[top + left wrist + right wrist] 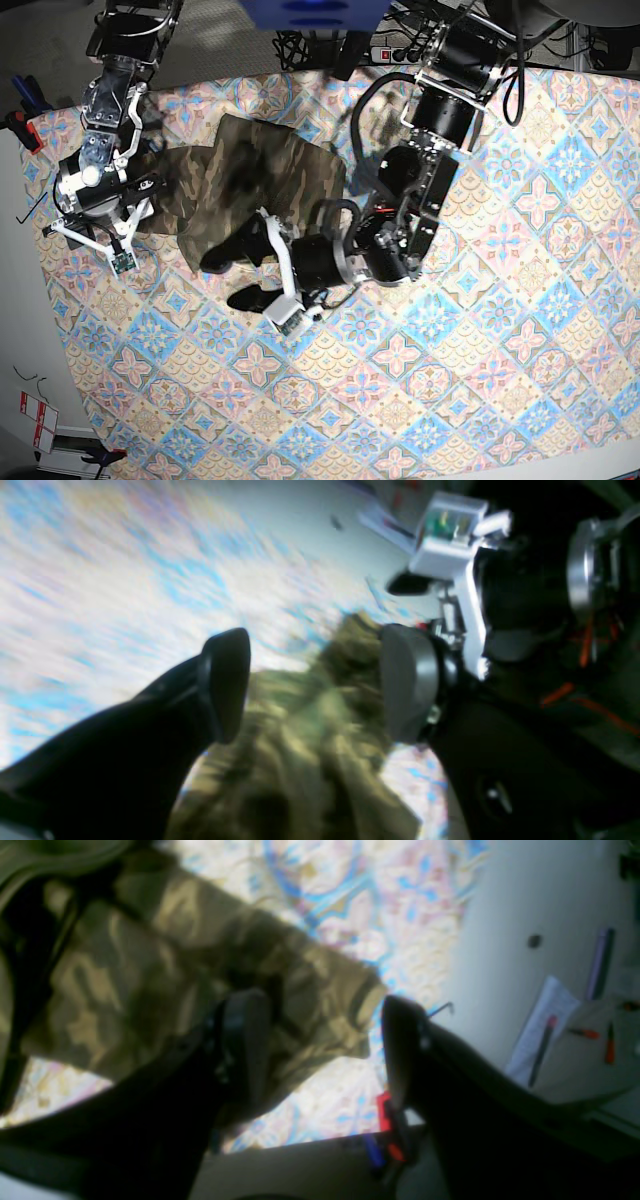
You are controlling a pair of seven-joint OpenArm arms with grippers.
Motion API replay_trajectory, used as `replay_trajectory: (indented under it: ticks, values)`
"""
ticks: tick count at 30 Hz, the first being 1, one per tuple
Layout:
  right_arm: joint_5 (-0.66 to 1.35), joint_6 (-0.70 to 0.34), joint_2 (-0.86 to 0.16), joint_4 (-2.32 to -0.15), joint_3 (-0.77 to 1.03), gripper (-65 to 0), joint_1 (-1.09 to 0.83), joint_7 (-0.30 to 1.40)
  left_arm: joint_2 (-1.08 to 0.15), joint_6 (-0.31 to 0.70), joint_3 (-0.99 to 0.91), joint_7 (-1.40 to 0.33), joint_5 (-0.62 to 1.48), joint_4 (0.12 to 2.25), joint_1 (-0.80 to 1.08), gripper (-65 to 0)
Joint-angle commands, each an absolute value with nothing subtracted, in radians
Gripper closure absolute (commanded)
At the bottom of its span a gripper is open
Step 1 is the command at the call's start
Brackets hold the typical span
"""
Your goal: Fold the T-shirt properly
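T-shirt (250, 185) bunched, partly folded, on tablecloth (500, 330) upper left. Left gripper (240, 280) jaws spread, nothing held, by its hem. Right gripper (320, 1050) agape over sleeve, empty too. Next, I guess: regrab edge, fold over.

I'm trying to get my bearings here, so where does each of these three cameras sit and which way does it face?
Left wrist: on the left arm, looking past the open left hand at the T-shirt.
Right wrist: on the right arm, looking past the open right hand at a sleeve above the tablecloth.
Base: overhead, facing down on both arms.
All three share the T-shirt and tablecloth.
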State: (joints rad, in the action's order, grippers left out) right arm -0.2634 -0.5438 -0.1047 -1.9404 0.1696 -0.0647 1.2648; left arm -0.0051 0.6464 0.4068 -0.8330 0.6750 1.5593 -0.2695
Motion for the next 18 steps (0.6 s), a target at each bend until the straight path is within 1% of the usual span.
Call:
replay_trajectory:
  ticks: [1,5,7,9,10,14,16,18]
  values:
    - [-0.265,-0.538,-0.102,-1.966,0.173,-34.6,-0.044,1.254,-0.044,0.650,0.403,-0.823,0.693,1.600,-0.266,-40.6]
    - [-0.243,-0.545,-0.048,-1.971,0.222,-34.7,-0.033,1.254,-0.183,0.648,0.377,-0.823,0.697,1.650,-0.196,-40.6]
    - [-0.166,-0.591,-0.008,-1.969,0.292,-35.5,-0.030,1.254,-0.237,0.648,0.346,-0.823,0.690,1.650,-0.153,-40.6]
    - [-0.071,-0.634,0.022,-1.969,0.386,-39.1,-0.028,1.256,-0.274,0.648,0.315,-0.823,0.687,1.649,-0.110,-40.6]
    - [-0.016,-0.651,0.031,-1.968,0.438,-42.2,-0.025,1.260,-0.289,0.648,0.302,-0.822,0.687,1.649,-0.093,-40.6]
    - [0.180,-0.691,0.038,-1.959,0.610,-52.4,-0.015,1.265,-0.344,0.648,0.289,-0.822,0.687,1.650,-0.076,-40.6]
    - [0.272,-0.694,0.036,-1.957,0.690,-54.8,-0.016,1.264,-0.367,0.648,0.291,-0.822,0.685,1.652,-0.079,-40.6]
    - [0.321,-0.694,0.033,-1.954,0.766,-55.1,-0.016,1.257,-0.381,0.648,0.291,-0.823,0.684,1.652,-0.082,-40.6]
